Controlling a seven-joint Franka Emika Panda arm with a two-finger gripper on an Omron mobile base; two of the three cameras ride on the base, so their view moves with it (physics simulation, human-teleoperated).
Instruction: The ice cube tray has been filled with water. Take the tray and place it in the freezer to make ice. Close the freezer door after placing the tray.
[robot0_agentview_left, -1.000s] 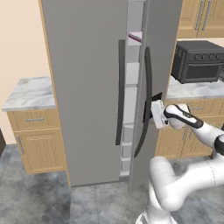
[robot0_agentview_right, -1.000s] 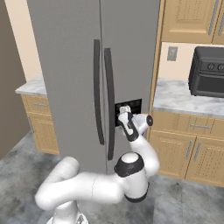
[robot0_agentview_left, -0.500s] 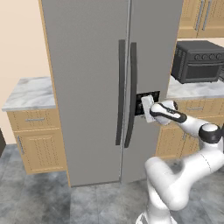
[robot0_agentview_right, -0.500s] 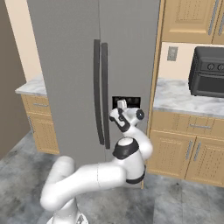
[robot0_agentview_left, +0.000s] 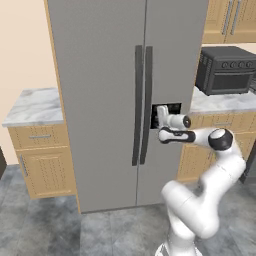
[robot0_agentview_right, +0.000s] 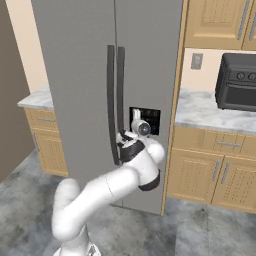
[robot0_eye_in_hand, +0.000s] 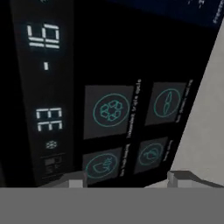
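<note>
Apparently closing is all but finished: the gripper (robot0_agentview_left: 161, 114) presses at the black display panel (robot0_agentview_right: 145, 120) of the freezer door (robot0_agentview_left: 172, 75), which looks flush, jaw spread impossible to tell, tray presumably inside, so next just back straight off.

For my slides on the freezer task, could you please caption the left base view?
Gripper pressed at the black display panel of the shut freezer door, beside the dark handles.
</note>
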